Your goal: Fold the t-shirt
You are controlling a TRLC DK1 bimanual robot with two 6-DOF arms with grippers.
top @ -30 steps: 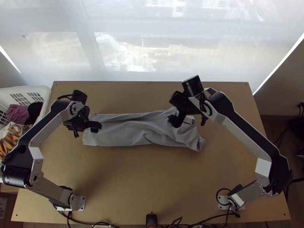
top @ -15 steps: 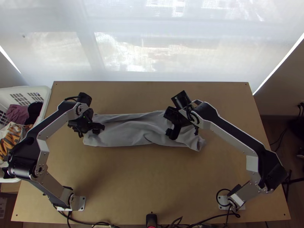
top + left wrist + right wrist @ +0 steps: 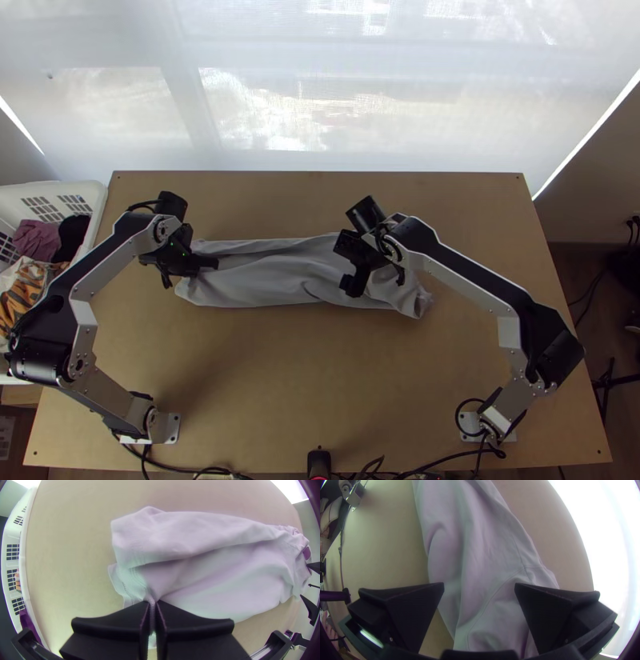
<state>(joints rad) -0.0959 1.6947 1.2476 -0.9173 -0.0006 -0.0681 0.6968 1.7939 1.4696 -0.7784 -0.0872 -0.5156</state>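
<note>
A pale grey t-shirt point(image 3: 272, 276) lies as a long, wrinkled strip across the table, bunched at its right end. At its left end is my left gripper point(image 3: 210, 263); in the left wrist view the left gripper point(image 3: 152, 605) is shut on a pinched bit of the shirt's hem end. My right gripper point(image 3: 352, 286) is over the right half of the shirt. In the right wrist view the right gripper point(image 3: 479, 588) stands open, its fingers far apart above the t-shirt point(image 3: 486, 566), with no cloth held between them.
A white basket point(image 3: 98, 210) with clothes stands beyond the table's left edge. Bare wood of the table point(image 3: 296, 376) stretches between the shirt and the near edge, where cables and a small black device point(image 3: 319, 462) lie.
My right gripper has moved left over the shirt and a little toward the near edge. The left gripper has stayed in about the same place and is now shut on the cloth at the left end.
</note>
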